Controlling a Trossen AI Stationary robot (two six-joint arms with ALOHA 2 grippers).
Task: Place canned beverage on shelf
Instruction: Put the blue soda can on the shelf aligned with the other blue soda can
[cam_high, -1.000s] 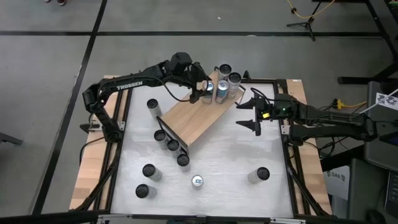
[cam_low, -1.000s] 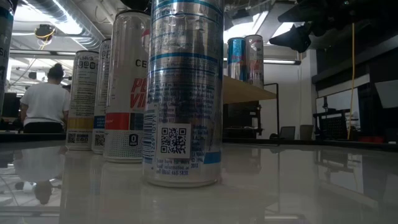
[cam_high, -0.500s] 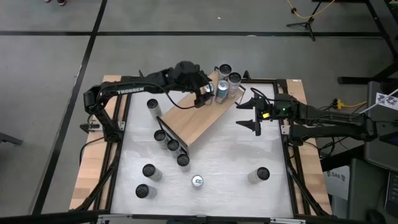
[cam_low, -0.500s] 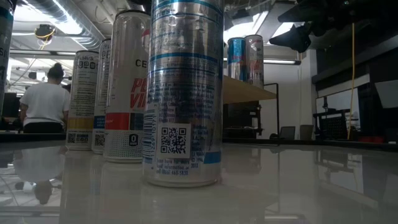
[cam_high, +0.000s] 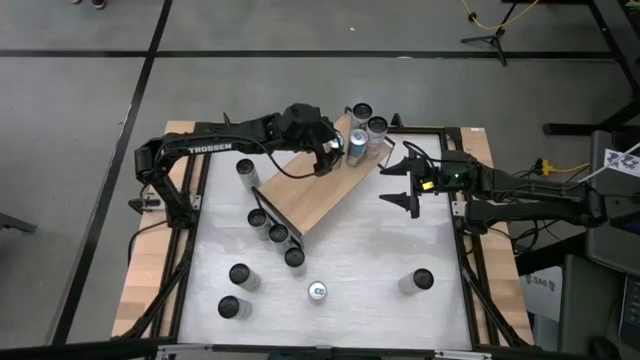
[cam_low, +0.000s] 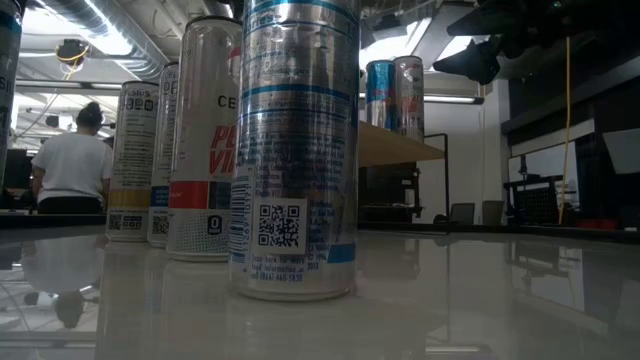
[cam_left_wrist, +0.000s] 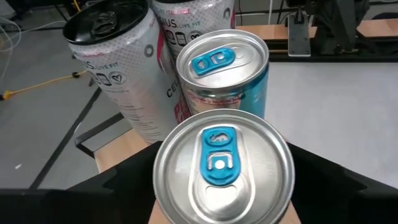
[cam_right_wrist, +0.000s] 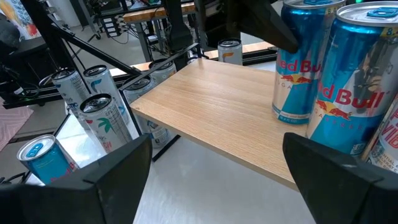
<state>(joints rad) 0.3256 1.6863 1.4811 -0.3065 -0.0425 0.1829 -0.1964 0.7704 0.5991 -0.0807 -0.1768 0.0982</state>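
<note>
The can (cam_left_wrist: 221, 171) stood on the shelf (cam_high: 310, 195) directly under my left claw (cam_high: 322, 155), flanked by its fingers; I could not tell whether I gripped it. Three more cans crowded just beyond the claw, so a skewed withdrawal risked toppling them. My right claw (cam_high: 408, 185) waited open beside the shelf. I counted four cans on the shelf and eight on the bench (cam_high: 380, 260).

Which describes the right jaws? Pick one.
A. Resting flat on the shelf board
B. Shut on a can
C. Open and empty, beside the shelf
C: the right gripper hangs beside the shelf, jaws spread with nothing between them.
</note>
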